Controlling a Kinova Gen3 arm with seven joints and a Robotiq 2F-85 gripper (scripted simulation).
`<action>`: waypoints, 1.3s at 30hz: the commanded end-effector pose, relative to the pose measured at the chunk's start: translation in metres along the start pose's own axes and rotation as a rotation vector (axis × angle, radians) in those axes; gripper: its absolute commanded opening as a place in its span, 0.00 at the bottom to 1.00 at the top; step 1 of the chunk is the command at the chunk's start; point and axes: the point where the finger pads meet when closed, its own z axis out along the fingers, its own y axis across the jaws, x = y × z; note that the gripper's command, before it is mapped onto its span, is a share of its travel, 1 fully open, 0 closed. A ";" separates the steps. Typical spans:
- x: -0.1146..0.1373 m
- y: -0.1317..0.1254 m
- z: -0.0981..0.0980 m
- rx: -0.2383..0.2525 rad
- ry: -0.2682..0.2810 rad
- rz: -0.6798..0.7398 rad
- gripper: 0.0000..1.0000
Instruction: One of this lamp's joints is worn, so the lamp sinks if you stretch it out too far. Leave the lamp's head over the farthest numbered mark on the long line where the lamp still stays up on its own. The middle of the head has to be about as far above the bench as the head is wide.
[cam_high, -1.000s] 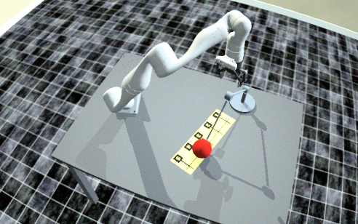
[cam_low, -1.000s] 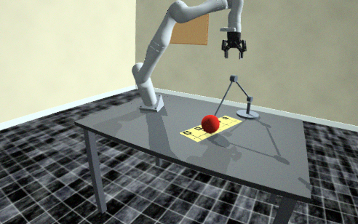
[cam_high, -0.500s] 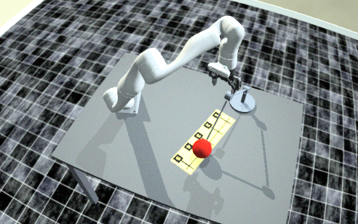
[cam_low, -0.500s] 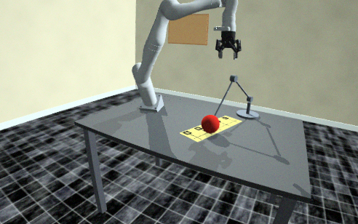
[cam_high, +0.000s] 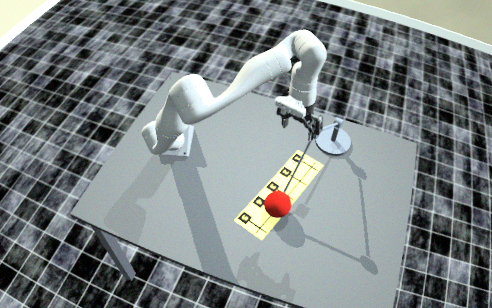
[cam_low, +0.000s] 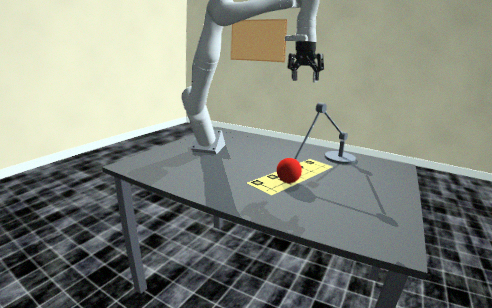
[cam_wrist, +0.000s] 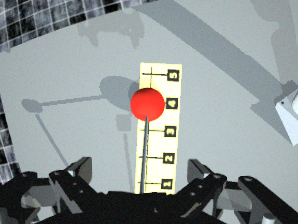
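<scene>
the black two-finger gripper (cam_low: 305, 69) hung high above the grey bench (cam_low: 350, 220) with its jaws spread wide, grasping nothing, above the thin grey lamp's elbow joint (cam_low: 321, 107). the lamp's round red head (cam_high: 277, 203) sat low over the pale yellow strip of numbered marks (cam_high: 309, 172), near the second mark from the far end. its round grey base (cam_high: 333, 145) stood just beyond the strip.

Grey bench (cam_high: 150, 210) with yellow strip (cam_high: 260, 225), lamp base (cam_high: 334, 146).
</scene>
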 end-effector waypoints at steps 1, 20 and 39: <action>0.013 -0.001 -0.004 0.003 -0.010 0.011 1.00; 0.040 -0.006 -0.015 -0.001 -0.017 0.003 1.00; 0.037 -0.005 -0.013 -0.028 -0.265 0.009 1.00</action>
